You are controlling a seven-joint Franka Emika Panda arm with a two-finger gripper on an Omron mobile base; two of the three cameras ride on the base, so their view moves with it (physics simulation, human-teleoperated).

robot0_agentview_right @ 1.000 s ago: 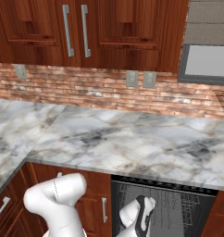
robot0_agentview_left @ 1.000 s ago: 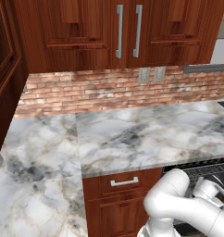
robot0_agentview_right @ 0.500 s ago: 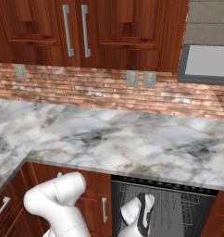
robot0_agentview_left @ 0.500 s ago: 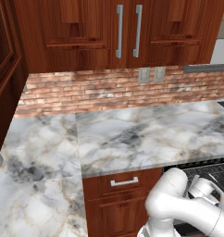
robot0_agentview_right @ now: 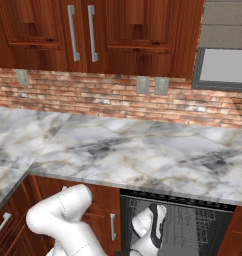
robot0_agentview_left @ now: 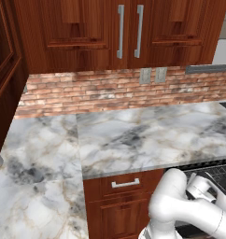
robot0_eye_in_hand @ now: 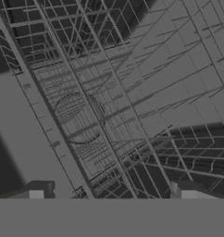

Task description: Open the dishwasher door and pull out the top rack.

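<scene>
The dishwasher opening (robot0_agentview_right: 193, 225) under the counter stands uncovered, and the dishwasher door is out of view. Inside it the top rack (robot0_agentview_right: 203, 220), a grey wire grid, spans the cavity. It shows again as thin crossed rods (robot0_eye_in_hand: 132, 92) close in front of the hand, and as a strip of wires (robot0_agentview_left: 220, 172) under the counter edge. My gripper (robot0_agentview_right: 157, 222) hangs just in front of the rack at its left part. In the hand view the gripper (robot0_eye_in_hand: 109, 192) is open, with the rack's rods between and beyond its two fingertips (robot0_eye_in_hand: 37, 190) and nothing gripped.
A marble counter (robot0_agentview_right: 143, 150) overhangs the opening, backed by a brick wall (robot0_agentview_right: 118, 95) and wooden upper cabinets (robot0_agentview_right: 93, 30). A reddish wooden drawer front (robot0_agentview_left: 126, 184) with a small silver handle sits left of the dishwasher. My own white arm (robot0_agentview_right: 63, 220) fills the lower left.
The hand has shifted only very slightly in front of the rack. The jaws stay open and the rack has not moved.
</scene>
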